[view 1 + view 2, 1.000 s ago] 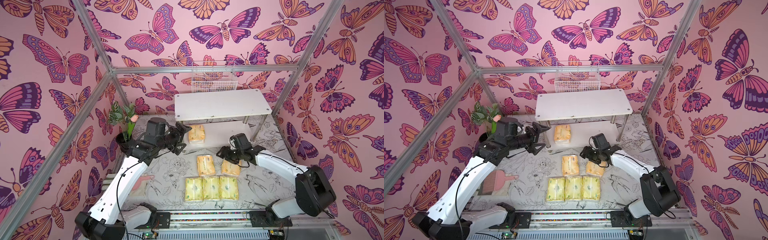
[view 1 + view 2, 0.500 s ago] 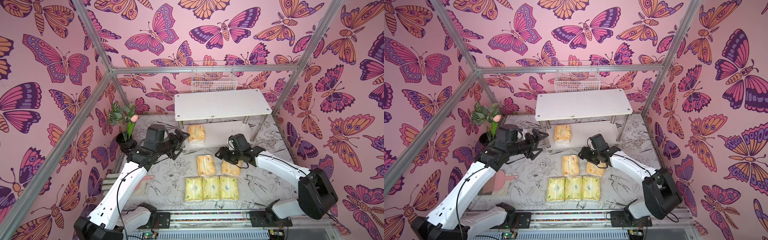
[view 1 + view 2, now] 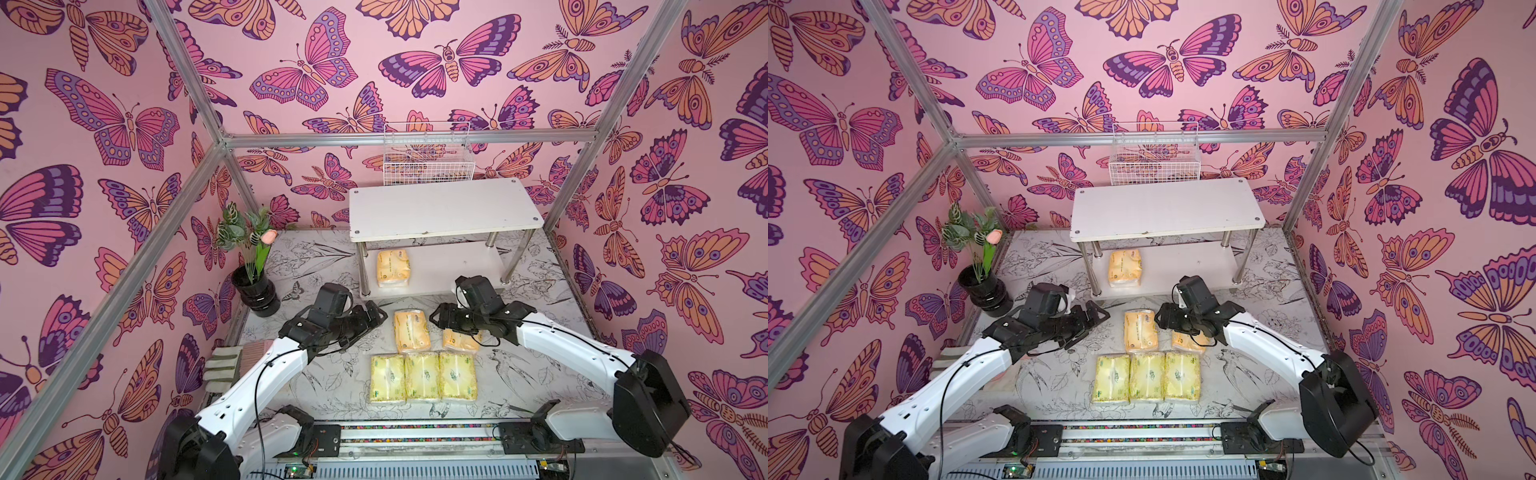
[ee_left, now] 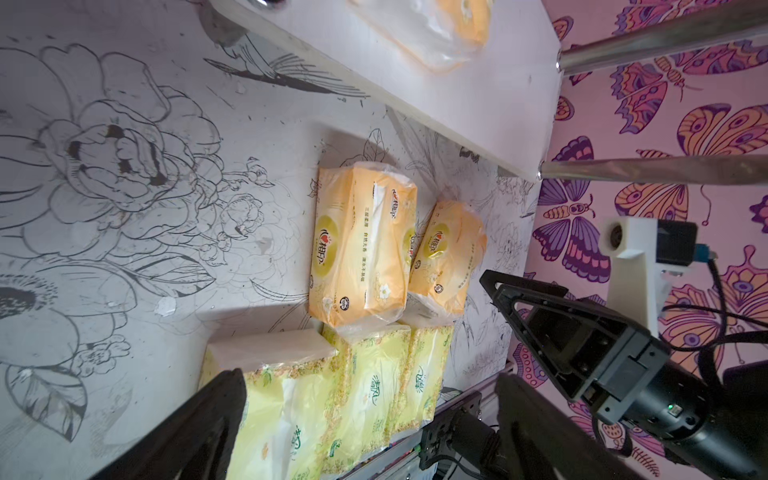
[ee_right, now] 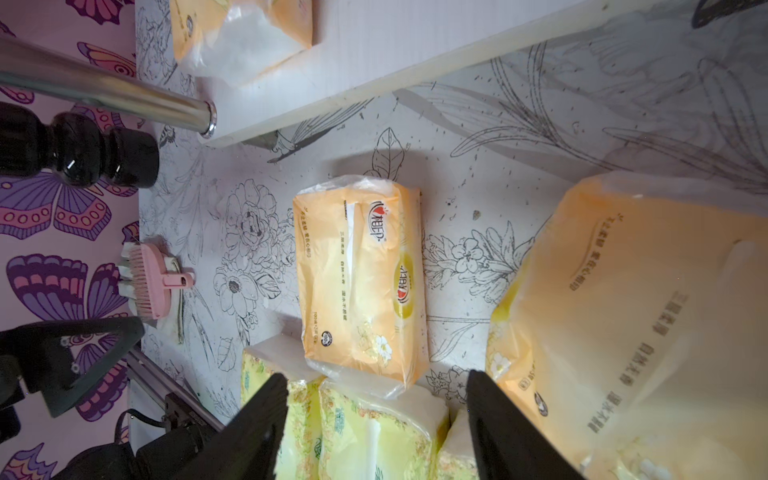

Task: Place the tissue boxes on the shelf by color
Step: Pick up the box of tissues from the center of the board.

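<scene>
Item: soft orange-yellow plastic-wrapped tissue pack; likely light, slippery; pinch across its middle. My right claw hovers above, spread, empty.

Pink wallpaper with big purple-and-orange butterflies covers the far, left and right walls. Aluminium frame bars run up the corners and across the far wall. The table cover is white with black line-drawn flowers and birds. Far left, a black vase holds green leaves and a pink bud. A white wire basket sits against the far wall. At the left edge lie a striped glove and a pink brush. Light is soft and even.
</scene>
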{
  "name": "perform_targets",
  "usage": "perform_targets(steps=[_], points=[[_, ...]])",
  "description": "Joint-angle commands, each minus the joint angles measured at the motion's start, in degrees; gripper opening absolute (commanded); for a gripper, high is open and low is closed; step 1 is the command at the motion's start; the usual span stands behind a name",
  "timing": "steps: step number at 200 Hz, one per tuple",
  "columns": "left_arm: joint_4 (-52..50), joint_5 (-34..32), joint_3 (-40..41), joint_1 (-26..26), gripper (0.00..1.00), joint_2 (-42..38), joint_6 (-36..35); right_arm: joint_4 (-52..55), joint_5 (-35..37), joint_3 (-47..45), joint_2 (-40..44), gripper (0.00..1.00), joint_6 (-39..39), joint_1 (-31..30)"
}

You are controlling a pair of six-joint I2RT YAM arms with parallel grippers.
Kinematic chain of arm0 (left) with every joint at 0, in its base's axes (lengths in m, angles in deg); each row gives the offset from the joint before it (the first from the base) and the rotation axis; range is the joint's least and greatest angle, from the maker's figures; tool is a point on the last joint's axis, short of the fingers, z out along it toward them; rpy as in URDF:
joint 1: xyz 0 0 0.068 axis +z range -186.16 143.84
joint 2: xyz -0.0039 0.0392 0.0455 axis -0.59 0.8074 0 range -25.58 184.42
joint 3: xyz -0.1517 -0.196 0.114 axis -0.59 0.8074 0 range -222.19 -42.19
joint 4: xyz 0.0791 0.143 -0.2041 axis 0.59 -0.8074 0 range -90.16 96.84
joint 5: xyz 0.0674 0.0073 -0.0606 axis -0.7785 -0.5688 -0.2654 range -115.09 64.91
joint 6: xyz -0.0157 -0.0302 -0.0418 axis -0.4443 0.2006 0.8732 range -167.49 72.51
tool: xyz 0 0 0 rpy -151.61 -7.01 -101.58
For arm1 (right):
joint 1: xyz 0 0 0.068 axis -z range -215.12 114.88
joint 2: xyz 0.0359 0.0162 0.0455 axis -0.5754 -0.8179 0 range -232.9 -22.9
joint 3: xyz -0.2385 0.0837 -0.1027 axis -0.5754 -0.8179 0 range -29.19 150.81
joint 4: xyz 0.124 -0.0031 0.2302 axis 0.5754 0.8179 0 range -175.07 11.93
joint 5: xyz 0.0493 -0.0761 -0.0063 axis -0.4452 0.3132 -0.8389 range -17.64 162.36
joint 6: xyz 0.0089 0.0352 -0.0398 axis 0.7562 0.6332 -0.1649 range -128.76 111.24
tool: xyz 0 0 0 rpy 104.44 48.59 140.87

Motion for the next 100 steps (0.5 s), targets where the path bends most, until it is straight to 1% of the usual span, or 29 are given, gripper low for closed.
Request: perform_targets(steps=[1,23,26,33,63,77,81,100], points=[[10.3,1.0,2.9,-1.1,0.99,3.9,-2.3,-1.7,1.1,-2.0,-2.4,0.71,-1.6,-1.8],[14.4,0.6,2.2,-1.8,0.99,8.8,-3.7,-6.3,0.4,-3.6,-5.3,0.71,-0.7,-2.4],[14.6,0.6,1.9,-1.8,1.00,11.2,-4.1,-6.9,0.4,-3.7,-5.8,0.71,-0.6,-2.5],[15.2,0.6,1.2,-2.0,1.00,13.4,-4.9,-7.9,0.4,-3.8,-6.7,0.72,-0.4,-2.5],[18.9,2.5,-0.8,-2.4,1.00,21.3,-6.5,-11.2,-0.5,-3.6,-11.0,0.72,-0.1,-2.6],[20.6,3.2,-1.4,-2.6,0.99,24.1,-6.6,-12.2,-1.2,-3.5,-11.5,0.72,-0.1,-2.6],[21.2,3.4,-1.5,-2.5,0.99,24.8,-6.6,-12.6,-1.4,-3.6,-13.2,0.72,0.0,-2.6],[23.9,4.3,-1.3,-2.7,0.99,27.4,-6.1,-14.4,-2.9,-3.9,-14.6,0.73,0.8,-2.6]])
